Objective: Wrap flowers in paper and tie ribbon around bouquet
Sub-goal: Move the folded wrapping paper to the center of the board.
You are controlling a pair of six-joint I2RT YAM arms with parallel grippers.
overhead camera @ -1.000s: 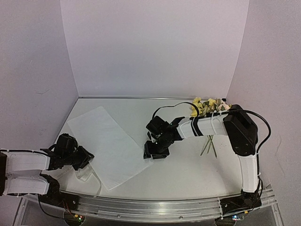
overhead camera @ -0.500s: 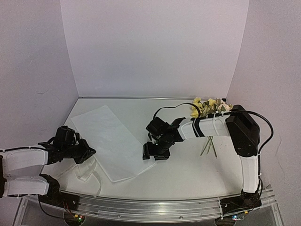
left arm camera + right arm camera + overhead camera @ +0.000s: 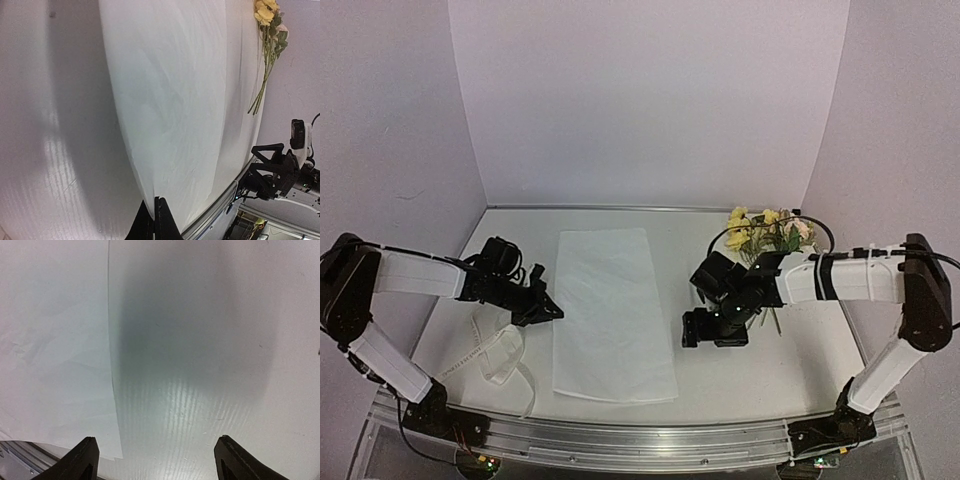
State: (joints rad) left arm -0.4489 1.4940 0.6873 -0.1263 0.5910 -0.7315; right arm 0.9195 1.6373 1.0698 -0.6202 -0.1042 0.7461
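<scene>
Catches the left gripper (image 3: 546,310) pinched shut on the left long edge of the paper (image 3: 615,310), fingertips (image 3: 160,220) pressed together with no gap where the sheet's edge meets them. Finds that broad white sheet lying flat on the table (image 3: 740,385), stretching away from the closed claw toward the right gripper (image 3: 715,332). Shows the right gripper spread wide and holding nothing, its two fingers (image 3: 82,462) framing mostly bare tabletop, with the paper's right edge running just inside the finger nearer the sheet. Places the flowers (image 3: 765,232), yellow and cream blooms on thin green stems, beyond the open claw toward the back wall, partly behind its arm. Puts the ribbon (image 3: 485,350), a sheer lettered strip in a loose loop, on the near side of the shut claw, close beside it and just off the sheet's left edge. Leaves the blooms apart from the paper, on the open claw's far side.
</scene>
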